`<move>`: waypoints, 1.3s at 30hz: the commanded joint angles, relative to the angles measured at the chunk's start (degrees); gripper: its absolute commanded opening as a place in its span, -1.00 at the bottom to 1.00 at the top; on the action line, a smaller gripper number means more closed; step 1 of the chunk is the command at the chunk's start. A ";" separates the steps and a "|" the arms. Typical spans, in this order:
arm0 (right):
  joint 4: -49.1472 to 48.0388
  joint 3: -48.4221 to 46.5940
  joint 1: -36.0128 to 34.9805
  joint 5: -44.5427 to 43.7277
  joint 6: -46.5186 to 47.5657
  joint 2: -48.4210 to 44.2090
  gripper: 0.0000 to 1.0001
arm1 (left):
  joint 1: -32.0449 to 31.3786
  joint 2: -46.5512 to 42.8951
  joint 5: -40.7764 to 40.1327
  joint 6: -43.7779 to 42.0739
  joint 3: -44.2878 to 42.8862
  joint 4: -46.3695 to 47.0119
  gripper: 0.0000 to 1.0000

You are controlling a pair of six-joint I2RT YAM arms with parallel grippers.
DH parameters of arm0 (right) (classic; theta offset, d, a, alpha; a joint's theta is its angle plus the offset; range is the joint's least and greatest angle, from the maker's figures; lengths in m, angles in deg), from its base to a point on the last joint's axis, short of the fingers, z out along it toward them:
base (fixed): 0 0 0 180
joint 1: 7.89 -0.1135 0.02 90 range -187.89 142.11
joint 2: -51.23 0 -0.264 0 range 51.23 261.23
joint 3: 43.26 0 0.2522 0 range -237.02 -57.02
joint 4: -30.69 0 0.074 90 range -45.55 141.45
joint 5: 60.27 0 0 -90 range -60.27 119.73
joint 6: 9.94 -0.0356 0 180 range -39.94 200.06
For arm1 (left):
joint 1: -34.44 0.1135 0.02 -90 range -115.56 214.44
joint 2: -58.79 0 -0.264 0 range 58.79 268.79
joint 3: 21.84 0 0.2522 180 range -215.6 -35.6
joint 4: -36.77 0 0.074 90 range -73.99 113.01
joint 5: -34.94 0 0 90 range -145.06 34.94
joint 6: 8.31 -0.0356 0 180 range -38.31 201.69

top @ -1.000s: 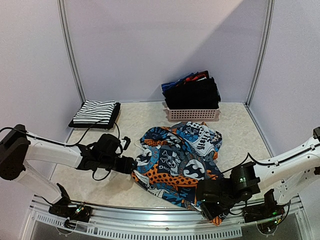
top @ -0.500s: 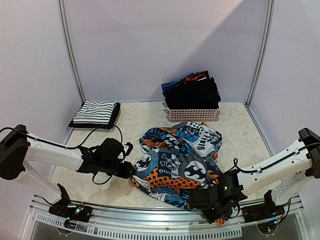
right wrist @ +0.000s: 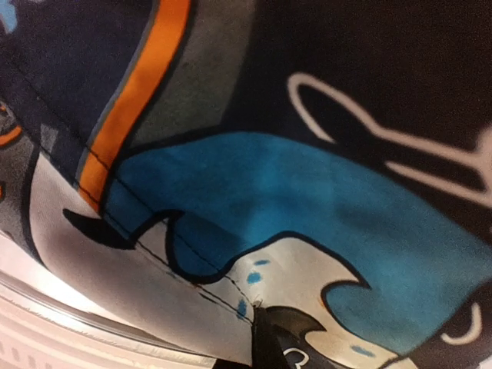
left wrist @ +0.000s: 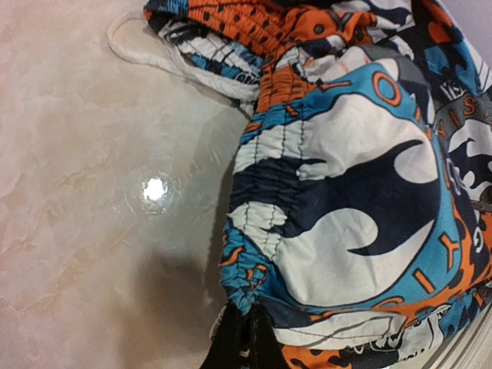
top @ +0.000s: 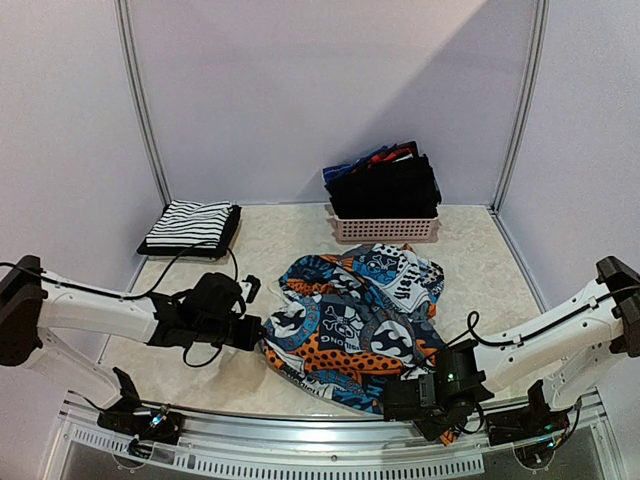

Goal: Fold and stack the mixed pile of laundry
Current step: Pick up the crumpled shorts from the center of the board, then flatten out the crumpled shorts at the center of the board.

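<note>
We see a pink latticed basket (top: 385,229) at the far edge of the table (top: 480,270), against the back wall (top: 330,90) and a little right of centre. The tabletop is pale, marbled beige. Two slim metal posts (top: 140,100) rise at the back corners between plain lavender walls. A light rail (top: 300,440) runs along the near edge. In the left wrist view, we catch a bright spot of glare (left wrist: 154,188) on the tabletop.

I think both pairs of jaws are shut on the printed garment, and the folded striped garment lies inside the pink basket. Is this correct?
Not quite. The top external view shows the folded striped garment lying outside the pink basket, at the back left of the table. The rest holds: both pairs of jaws are shut on the printed garment.
</note>
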 commanded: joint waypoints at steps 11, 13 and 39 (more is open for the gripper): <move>12.16 -12.86 0.08 -20.01 -2.57 -4.60 -1.00 | -0.43 -19.05 -7.20 -1.28 -4.02 -14.19 -1.00; 13.97 -15.35 0.31 -23.61 -2.82 -4.93 -1.00 | -0.45 -21.02 -8.24 -1.71 -5.72 -16.42 -1.00; 12.66 -39.46 5.98 -50.43 17.27 -11.60 -1.00 | -0.44 -25.75 -16.89 -9.58 -37.18 -36.17 -1.00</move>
